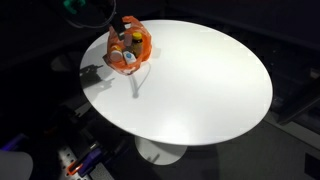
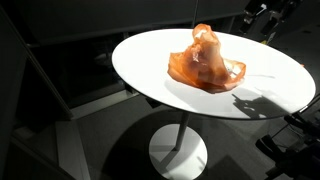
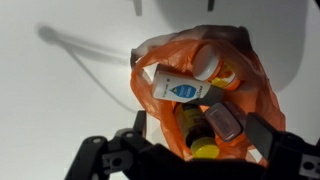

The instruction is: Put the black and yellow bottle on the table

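My pincer [image 3: 198,120] hangs wide open and empty over the bag [image 3: 150,62] on the tabletop [image 3: 70,100]; the bottle [image 3: 204,146] sits inside, beside a white container [image 3: 180,90]; I judge it light, rigid and slick; I'd pinch its upper body, clear of the soft bag.

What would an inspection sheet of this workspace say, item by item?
Surface: round white table, glossy, with shadows on it.
Job's things: black and yellow bottle inside the orange bag, not yet set on the table itself.
Clutter: white-and-blue labelled container and other small items in the same bag.
Grippers: gripper open, above the bag's mouth.
Cables: a black one looping from the robot arm.
Surroundings: dark room; white pedestal base under the table.
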